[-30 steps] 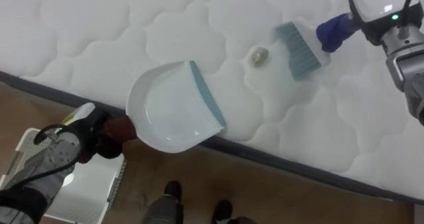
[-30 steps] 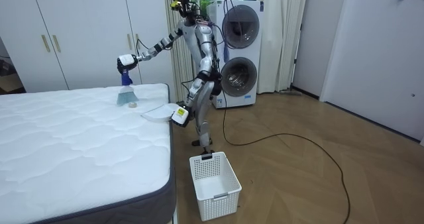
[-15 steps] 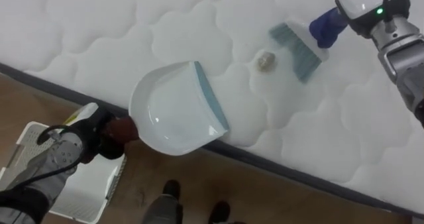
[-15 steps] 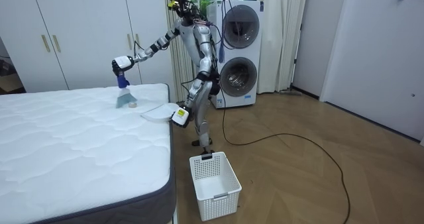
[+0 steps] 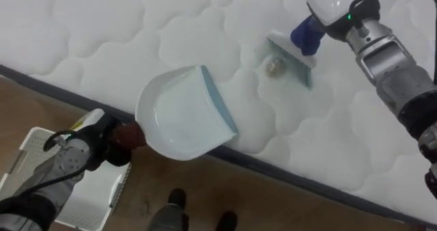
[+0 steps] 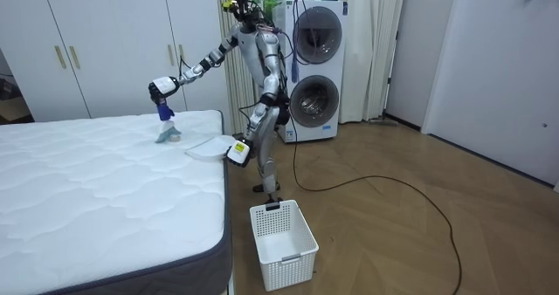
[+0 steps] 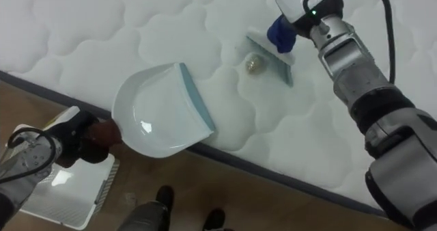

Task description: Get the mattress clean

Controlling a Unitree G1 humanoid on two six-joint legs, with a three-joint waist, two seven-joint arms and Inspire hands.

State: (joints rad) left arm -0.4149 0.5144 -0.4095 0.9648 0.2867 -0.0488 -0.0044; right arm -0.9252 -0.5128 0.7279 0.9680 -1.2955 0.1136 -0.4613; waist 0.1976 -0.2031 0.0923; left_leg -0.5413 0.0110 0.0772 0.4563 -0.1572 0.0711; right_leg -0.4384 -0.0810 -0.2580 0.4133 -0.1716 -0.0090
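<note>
Stands at the corner of the bed [image 6: 105,181] in the room view, torso leaning toward the mattress. Stretches right arm far out over the quilted white top, forearm straight, wrist bent down. Grips brush [image 5: 290,53] by its blue handle with right robot hand [image 5: 336,4], fingers closed round it. Sets bristles down on the mattress, touching or just beside a small tan lump of debris [image 5: 274,67], on the lump's far side from the robot.

Holds left arm low and bent, off the bed's edge, above the wooden floor [image 5: 34,98]. Clamps left robot hand [image 5: 101,139] round the dark handle of the white dustpan [image 5: 179,115], fingers curled tight. Holds pan over the mattress edge, blue-grey lip turned toward the lump, near it but apart. Cannot tell whether pan touches the mattress.

Shows a white basket [image 6: 283,233] on the floor by the bed's corner, under left robot hand in the eye views. Shows stacked washer and dryer [image 6: 315,68] behind the robot, wardrobe doors [image 6: 87,42] past the bed.

Carries a pale tag on the back of left robot hand; print too small to read.
</note>
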